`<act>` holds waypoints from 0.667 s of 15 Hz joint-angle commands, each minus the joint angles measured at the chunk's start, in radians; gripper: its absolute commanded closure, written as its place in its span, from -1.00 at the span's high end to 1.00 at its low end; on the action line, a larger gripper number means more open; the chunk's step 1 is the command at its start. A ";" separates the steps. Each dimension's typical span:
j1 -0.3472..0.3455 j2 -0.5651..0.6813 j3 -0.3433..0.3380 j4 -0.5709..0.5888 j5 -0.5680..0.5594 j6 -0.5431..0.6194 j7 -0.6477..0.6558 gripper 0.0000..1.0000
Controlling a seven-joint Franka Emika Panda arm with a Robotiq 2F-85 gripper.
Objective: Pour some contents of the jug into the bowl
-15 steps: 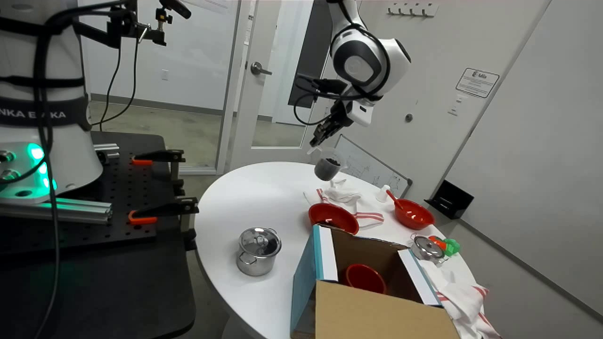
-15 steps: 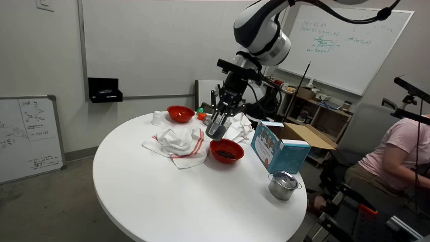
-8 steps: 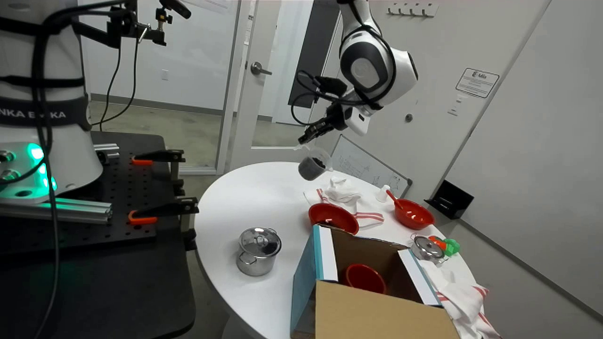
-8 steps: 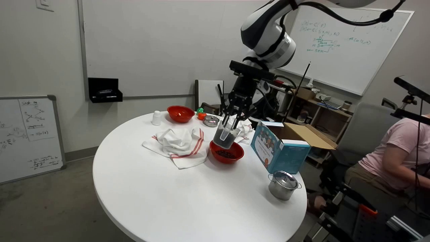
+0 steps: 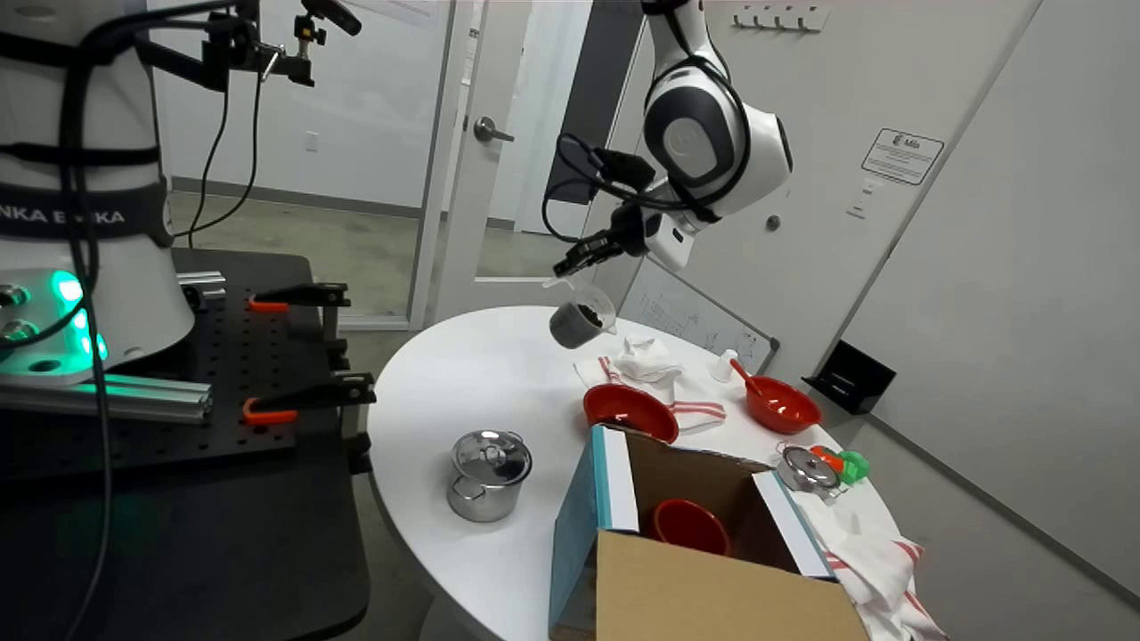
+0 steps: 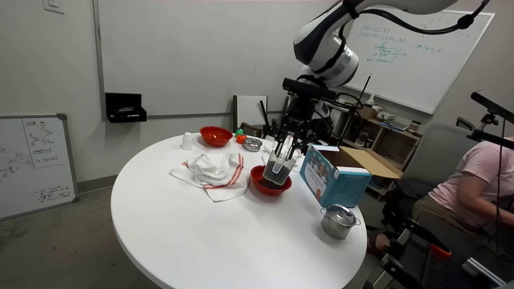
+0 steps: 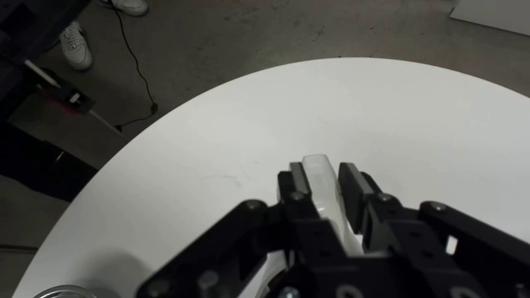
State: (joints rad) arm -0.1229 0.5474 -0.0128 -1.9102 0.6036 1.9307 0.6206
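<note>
Jug [image 5: 572, 327] in pincer [image 7: 324, 178], apparently near bowl [image 5: 632, 403]

I read "NKA E" and "KA" on the dark band [image 5: 134, 218] around my robot base [image 5: 134, 298]; words on the wall sign [image 5: 902, 157], blue box [image 6: 321, 176] and whiteboards [image 6: 417, 60] look too tiny.

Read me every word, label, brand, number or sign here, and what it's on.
"NKA ... KA": dark band on the white robot base, partly covered by black cables.
Too small or blurred:
Print on the blue cardboard box
White rectangular wall sign
Paper tag below it
Handwriting on the large wall-mounted whiteboard and smaller dark-framed whiteboard
</note>
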 commanded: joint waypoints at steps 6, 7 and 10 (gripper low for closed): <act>0.022 0.118 -0.048 0.150 0.009 -0.025 0.073 -0.87; 0.018 0.137 -0.052 0.179 0.010 -0.032 0.084 -0.87; -0.013 0.194 -0.048 0.266 0.027 -0.080 0.092 -0.87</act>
State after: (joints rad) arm -0.1137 0.6725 -0.0581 -1.7587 0.6036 1.9271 0.6901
